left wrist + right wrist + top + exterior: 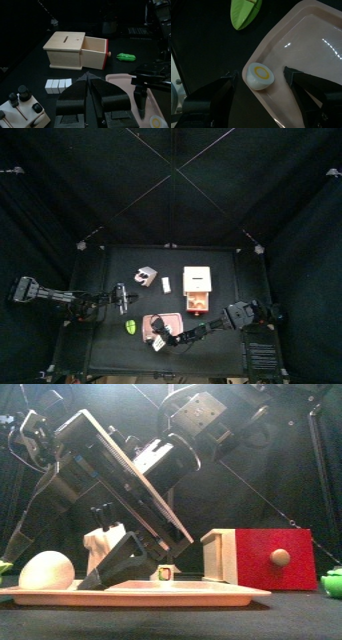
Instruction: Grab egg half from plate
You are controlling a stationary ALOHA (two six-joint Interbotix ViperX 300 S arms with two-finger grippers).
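The egg half (260, 76), white with a yellow yolk, lies at the edge of the salmon-pink plate (311, 45). My right gripper (260, 79) is open, with one jaw on each side of the egg half and not touching it. In the front view the egg half (47, 571) sits at the plate's (201, 594) left end, and the right arm (134, 484) slants down over the plate. In the top view the right gripper (163, 335) is over the plate (150, 321). My left gripper (85, 76) is shut and empty, resting left of the plate (120, 298).
A tan wooden box (70, 49) with a red drawer front (274, 556) stands behind the plate. A green leaf-shaped item (244, 11) lies beside the plate. Small white blocks (59, 85) and another green item (125, 56) lie on the table.
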